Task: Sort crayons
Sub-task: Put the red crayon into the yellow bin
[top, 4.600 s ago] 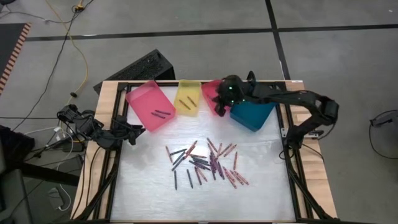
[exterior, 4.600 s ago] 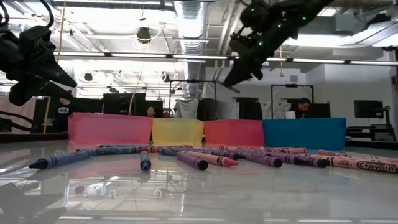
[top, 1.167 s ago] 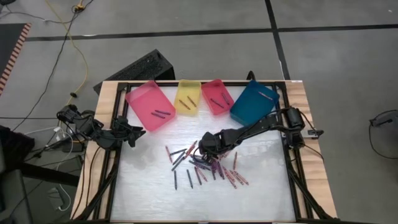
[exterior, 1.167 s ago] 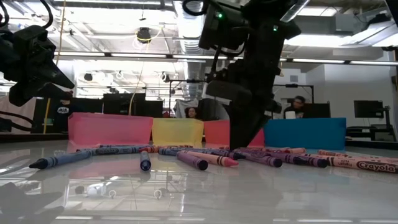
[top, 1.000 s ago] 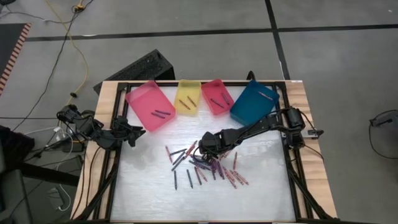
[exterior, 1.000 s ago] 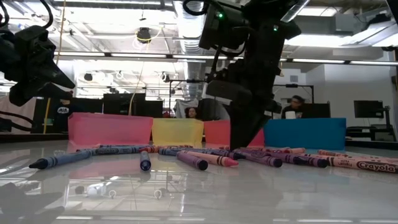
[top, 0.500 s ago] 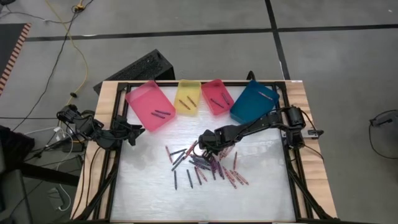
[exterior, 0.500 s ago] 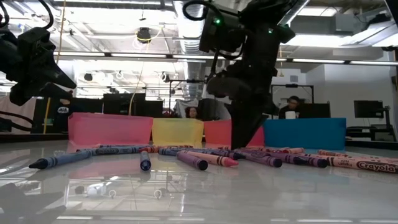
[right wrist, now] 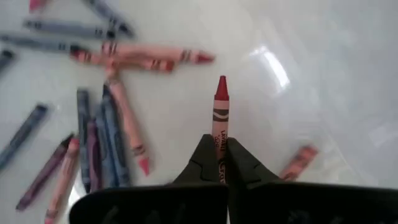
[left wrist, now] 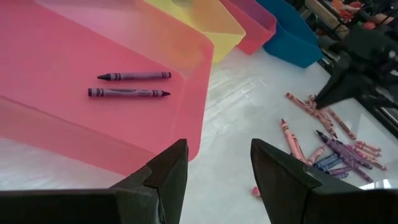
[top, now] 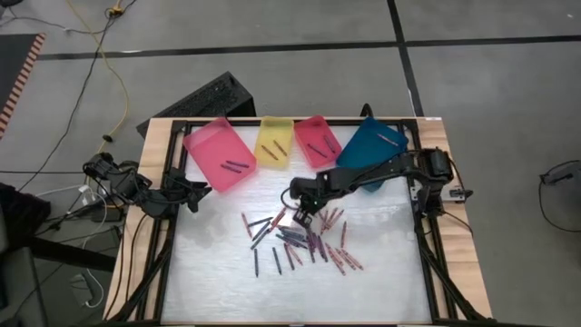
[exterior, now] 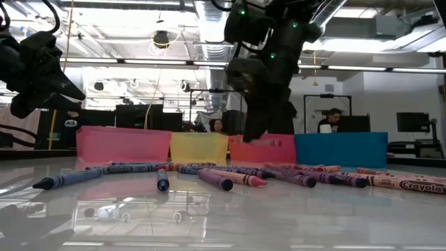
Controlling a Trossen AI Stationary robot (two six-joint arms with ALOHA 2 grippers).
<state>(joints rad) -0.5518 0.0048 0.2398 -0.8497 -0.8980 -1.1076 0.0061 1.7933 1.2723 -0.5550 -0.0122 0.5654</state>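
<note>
Over the loose crayons [top: 304, 238] in the middle of the table [top: 381, 291], the right gripper [right wrist: 219, 163] pinches 1 red crayon [right wrist: 220, 115] between closed fingers, clear of the surface. The left gripper [left wrist: 214, 171] hangs open beside the pink tray [top: 213, 145], which holds 2 crayons.

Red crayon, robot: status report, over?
Right end effector shut on red crayon, above the pile. Left end effector open, idle by pink tray. Nothing blocking.
</note>
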